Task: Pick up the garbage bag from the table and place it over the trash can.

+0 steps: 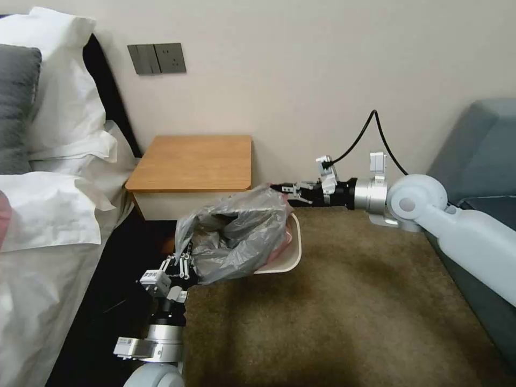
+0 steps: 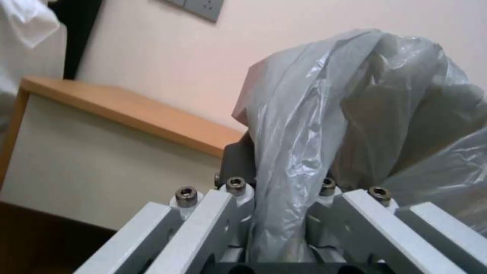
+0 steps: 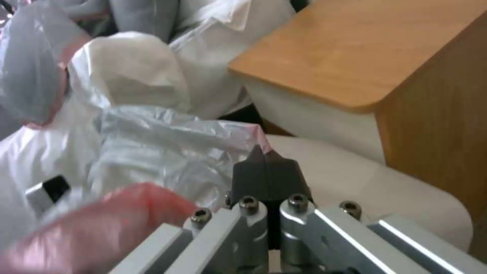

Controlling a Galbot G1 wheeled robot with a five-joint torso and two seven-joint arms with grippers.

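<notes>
Bag [image 1: 236, 236] spread over bin [image 1: 290, 252], on floor at six o'clock of worktop [image 1: 193, 161]. Stretched between two hands: left hand [image 1: 180, 263] at bag's seven o'clock, clamped on a fold; right hand [image 1: 282, 189] at one o'clock, pinched shut on pink edge. Likely risks: thin film tearing if pulled apart further, or edge slipping off rim on release.

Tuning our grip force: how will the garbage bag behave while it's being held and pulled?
Probably floppy: the garbage bag crumples and sags between the left gripper and right gripper. Likely light and slippery, being thin glossy film. It may billow rather than settle over the trash can.
</notes>
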